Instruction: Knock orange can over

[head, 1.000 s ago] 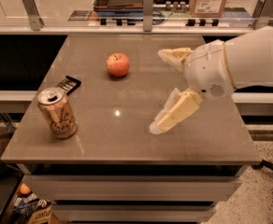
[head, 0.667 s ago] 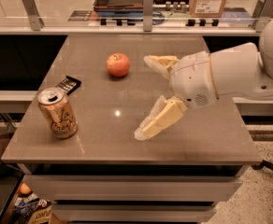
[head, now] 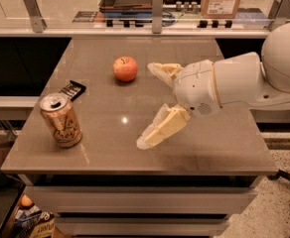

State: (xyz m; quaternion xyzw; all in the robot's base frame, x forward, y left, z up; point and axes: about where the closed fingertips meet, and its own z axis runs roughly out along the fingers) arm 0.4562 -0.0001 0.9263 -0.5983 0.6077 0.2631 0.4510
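The orange can (head: pixel 61 120) stands upright near the front left corner of the grey table (head: pixel 199 152). It is peach-orange with dark cursive lettering and a silver top. My gripper (head: pixel 147 105) is open and empty over the middle of the table, its cream fingers (head: pixel 160 129) spread and pointing left. It is to the right of the can, well apart from it.
A red-orange apple (head: pixel 125 68) lies behind the gripper's far finger. A small dark packet (head: pixel 72 89) lies just behind the can. A glass-railed counter with boxes (head: pixel 219 1) runs along the back. The table's front edge is close to the can.
My gripper and arm have moved left across the table toward the can. The can, apple and packet have not moved.
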